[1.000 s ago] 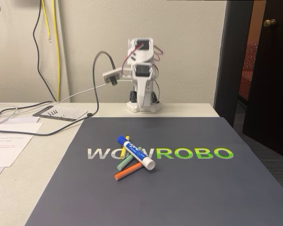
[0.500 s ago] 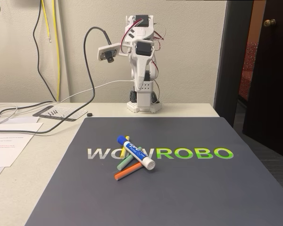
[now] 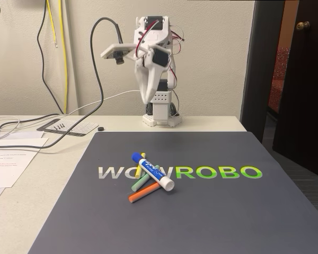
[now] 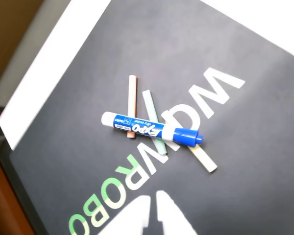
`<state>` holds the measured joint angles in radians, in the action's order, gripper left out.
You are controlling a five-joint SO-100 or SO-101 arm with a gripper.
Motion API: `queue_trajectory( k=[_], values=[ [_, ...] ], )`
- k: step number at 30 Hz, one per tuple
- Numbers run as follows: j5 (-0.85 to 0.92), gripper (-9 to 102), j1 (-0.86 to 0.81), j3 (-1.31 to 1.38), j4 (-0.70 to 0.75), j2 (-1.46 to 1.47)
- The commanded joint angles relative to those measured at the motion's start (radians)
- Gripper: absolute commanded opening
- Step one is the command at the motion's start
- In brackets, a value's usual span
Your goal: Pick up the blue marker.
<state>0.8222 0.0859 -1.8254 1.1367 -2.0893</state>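
Arm raised and tipped toward the mat; approach only begun.
The white claw (image 4: pixel 152 208), seemingly slightly parted, has risen and now looks down on the white-barrelled, blue-capped marker (image 4: pixel 149 129), untouched across thin coloured sticks (image 3: pixel 143 186) mid-mat (image 3: pixel 228 211), well below.

Blurred tool (image 4: pixel 154 203), cut off below
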Motion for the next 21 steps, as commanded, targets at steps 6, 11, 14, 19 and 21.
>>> queue_trajectory(
  k=[6, 11, 14, 19, 21],
  values=[
    [0.331, 0, -0.002, 0.048, -0.009, 0.014],
    [0.439, 1, -0.009, 0.048, 0.003, 0.020],
    [0.491, 2, -0.008, 0.048, 0.008, 0.040],
    [0.566, 2, 0.008, 0.048, -0.011, 0.086],
    [0.589, 2, 0.014, 0.048, -0.028, 0.106]
  ],
)
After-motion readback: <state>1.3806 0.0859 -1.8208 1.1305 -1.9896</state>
